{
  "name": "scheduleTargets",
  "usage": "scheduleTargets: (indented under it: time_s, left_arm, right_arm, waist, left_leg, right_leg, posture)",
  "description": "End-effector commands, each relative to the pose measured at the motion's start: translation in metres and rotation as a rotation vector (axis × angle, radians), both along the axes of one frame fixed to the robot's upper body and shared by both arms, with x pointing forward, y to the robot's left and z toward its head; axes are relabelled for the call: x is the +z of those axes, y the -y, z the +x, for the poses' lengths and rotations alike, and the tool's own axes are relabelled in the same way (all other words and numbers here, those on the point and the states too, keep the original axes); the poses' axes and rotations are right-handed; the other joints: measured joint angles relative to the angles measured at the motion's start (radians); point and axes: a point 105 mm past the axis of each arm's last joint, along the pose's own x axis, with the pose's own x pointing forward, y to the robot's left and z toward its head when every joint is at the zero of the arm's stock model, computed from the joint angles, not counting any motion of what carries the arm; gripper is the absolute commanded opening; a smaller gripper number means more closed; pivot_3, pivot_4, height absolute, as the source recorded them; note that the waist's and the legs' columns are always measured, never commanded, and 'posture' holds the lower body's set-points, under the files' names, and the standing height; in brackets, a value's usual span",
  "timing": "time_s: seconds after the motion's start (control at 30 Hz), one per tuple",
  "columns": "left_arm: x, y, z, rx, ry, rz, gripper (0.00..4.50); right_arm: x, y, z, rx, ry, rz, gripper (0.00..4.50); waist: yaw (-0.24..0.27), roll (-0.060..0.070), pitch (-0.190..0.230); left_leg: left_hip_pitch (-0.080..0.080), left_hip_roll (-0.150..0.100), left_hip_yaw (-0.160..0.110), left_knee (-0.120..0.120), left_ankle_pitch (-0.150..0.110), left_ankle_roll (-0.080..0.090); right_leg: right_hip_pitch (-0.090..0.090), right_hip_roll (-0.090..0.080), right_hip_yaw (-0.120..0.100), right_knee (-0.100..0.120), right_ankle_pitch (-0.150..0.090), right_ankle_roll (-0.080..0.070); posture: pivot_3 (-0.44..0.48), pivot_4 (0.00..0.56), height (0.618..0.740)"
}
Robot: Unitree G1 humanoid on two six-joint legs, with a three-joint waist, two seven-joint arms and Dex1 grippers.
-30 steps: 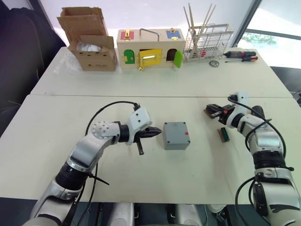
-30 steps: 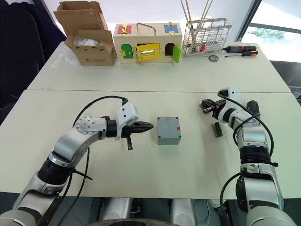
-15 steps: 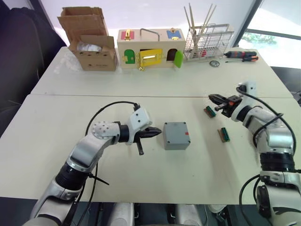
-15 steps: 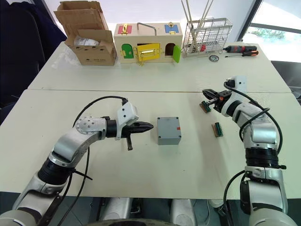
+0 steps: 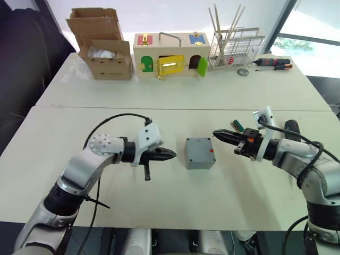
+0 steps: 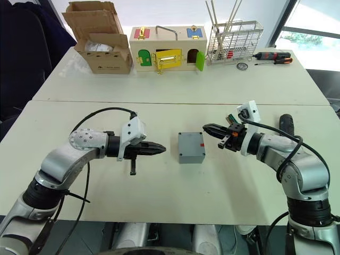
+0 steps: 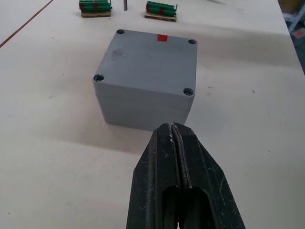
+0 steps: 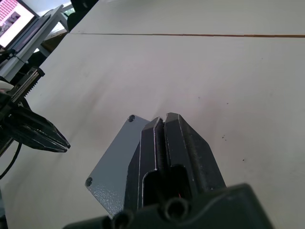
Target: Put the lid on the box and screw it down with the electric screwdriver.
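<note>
Both grippers, left (image 5: 169,154) and right (image 5: 219,135), have closed jaws, the left empty, the right holding a small screw, flanking the grey box (image 5: 199,153). Its lid (image 7: 147,67) sits on, perhaps unscrewed, on the pale worktop (image 5: 175,101).

Cardboard box (image 5: 102,43), wooden latch box (image 5: 170,54); wire rack (image 5: 234,49), two hand screwdrivers (image 5: 272,63).

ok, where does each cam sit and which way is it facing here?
Left eye, right eye: on the head, looking forward and down over the table; both arms show.
Left wrist: on the left arm, looking along the shut left pincer at the box.
Right wrist: on the right arm, looking over the shut right pincer across the box toward the left pincer.
Shared: all see the grey box.
</note>
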Motion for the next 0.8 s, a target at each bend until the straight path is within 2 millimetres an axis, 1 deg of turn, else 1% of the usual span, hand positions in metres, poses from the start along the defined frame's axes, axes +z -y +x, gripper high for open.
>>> scheduleTargets:
  time_s: [0.03,0.33,0.47,0.63,0.8]
  left_arm:
    - [0.005,0.005,-0.003,-0.021,0.031,-0.008,0.0]
    - [0.004,0.007,-0.005,-0.016,0.029,-0.013,0.0]
    - [0.004,0.008,-0.005,-0.015,0.03,-0.015,0.0]
    - [0.004,0.009,-0.005,-0.013,0.032,-0.018,0.0]
    - [0.004,0.009,-0.004,-0.015,0.038,-0.017,0.0]
  right_arm:
    - [0.006,-0.006,0.002,0.01,0.043,0.004,0.04]
    - [-0.003,-0.007,0.009,0.0,0.035,-0.009,0.04]
    - [-0.004,-0.005,0.011,-0.004,0.033,-0.013,0.04]
    - [-0.006,-0.004,0.009,0.0,0.022,-0.02,0.04]
    - [-0.017,-0.009,0.005,0.024,-0.012,-0.043,0.04]
  waist:
    - [0.0,0.0,0.0]
    - [0.0,0.0,0.0]
    - [0.0,0.0,0.0]
    - [0.0,0.0,0.0]
    - [0.001,0.0,0.0]
  left_leg:
    - [0.0,0.0,0.0,0.0,0.0,0.0]
    - [0.0,0.0,0.0,0.0,0.0,0.0]
    - [0.0,0.0,0.0,0.0,0.0,0.0]
    - [0.0,0.0,0.0,0.0,0.0,0.0]
    - [0.0,0.0,0.0,0.0,0.0,0.0]
  right_leg:
    - [0.0,0.0,0.0,0.0,0.0,0.0]
    - [0.0,0.0,0.0,0.0,0.0,0.0]
    - [0.0,0.0,0.0,0.0,0.0,0.0]
    - [0.0,0.0,0.0,0.0,0.0,0.0]
    - [0.0,0.0,0.0,0.0,0.0,0.0]
  posture:
    - [0.0,0.15,0.728]
    - [0.0,0.15,0.728]
    - [0.0,0.15,0.728]
    - [0.0,0.15,0.728]
    - [0.0,0.15,0.728]
